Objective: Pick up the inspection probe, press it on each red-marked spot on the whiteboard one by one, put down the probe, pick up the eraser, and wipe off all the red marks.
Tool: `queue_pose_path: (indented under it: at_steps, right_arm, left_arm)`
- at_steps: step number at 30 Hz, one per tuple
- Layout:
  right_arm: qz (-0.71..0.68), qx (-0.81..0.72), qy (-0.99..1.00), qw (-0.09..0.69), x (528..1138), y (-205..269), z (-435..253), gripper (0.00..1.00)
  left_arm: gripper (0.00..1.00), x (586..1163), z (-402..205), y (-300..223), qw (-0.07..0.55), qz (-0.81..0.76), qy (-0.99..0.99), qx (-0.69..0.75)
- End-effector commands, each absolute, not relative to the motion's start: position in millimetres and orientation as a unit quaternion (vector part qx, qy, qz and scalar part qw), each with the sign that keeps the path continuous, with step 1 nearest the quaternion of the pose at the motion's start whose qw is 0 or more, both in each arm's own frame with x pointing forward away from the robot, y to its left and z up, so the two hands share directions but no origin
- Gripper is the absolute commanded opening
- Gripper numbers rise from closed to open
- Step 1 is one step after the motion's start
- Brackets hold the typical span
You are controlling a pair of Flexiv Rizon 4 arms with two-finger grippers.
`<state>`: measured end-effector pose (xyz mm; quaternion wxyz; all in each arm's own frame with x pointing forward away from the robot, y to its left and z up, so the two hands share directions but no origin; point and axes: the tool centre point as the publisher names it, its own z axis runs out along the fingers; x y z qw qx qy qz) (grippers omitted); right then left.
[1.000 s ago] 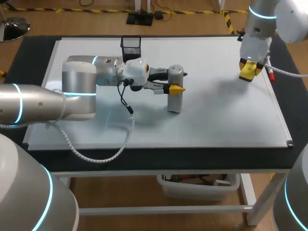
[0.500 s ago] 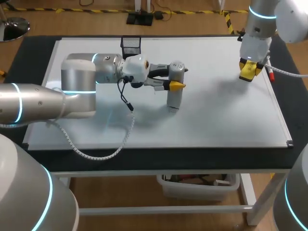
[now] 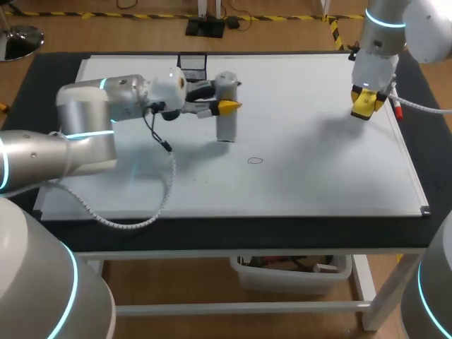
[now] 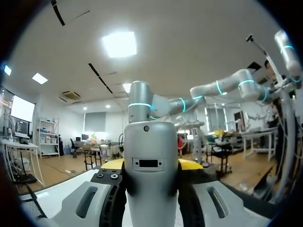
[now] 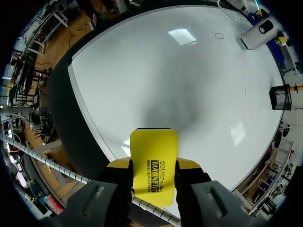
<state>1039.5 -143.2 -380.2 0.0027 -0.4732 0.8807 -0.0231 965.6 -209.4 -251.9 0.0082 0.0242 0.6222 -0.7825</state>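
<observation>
The grey cylindrical probe (image 3: 225, 106) stands upright over the whiteboard (image 3: 318, 183), left of its middle, with my left gripper (image 3: 227, 106) shut on its sides. In the left wrist view the probe (image 4: 151, 170) fills the space between the fingers of the left gripper (image 4: 151, 166). A small faint ring mark (image 3: 255, 160) shows on the board in front and to the right of the probe. My right gripper (image 3: 367, 103) hangs over the back right of the board, shut on the yellow eraser (image 5: 154, 163). From there the probe (image 5: 258, 34) and the ring mark (image 5: 218, 36) lie far to the left.
A black mesh holder (image 3: 192, 65) stands at the board's back edge, just behind the left gripper. A red-capped marker (image 3: 397, 107) lies by the board's right edge beside the right gripper. The left arm's cable (image 3: 166, 191) hangs over the board's left half.
My left arm has carried the probe from the board's middle toward the back left, uncovering the small ring mark. The right arm and the eraser have not moved.
</observation>
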Motion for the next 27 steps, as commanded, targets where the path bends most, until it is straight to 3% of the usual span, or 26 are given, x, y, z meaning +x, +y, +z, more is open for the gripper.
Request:
queue_pose_path:
  at_steps: [1,14,27]
  right_arm:
    - [-0.024,-0.474,0.88,0.002,1040,-144,-379,0.0]
    - [-0.024,-0.474,0.88,0.002,1040,-144,-379,0.0]
    - [-0.024,-0.474,0.88,0.002,1040,-144,-379,0.0]
  left_arm:
    - [0.0,967,-245,-170,0.029,-0.785,0.619,0.004]
    - [0.0,1005,-244,-81,0.09,-0.772,0.627,-0.057]
    - [0.0,1014,-240,-27,0.124,-0.768,0.622,-0.088]
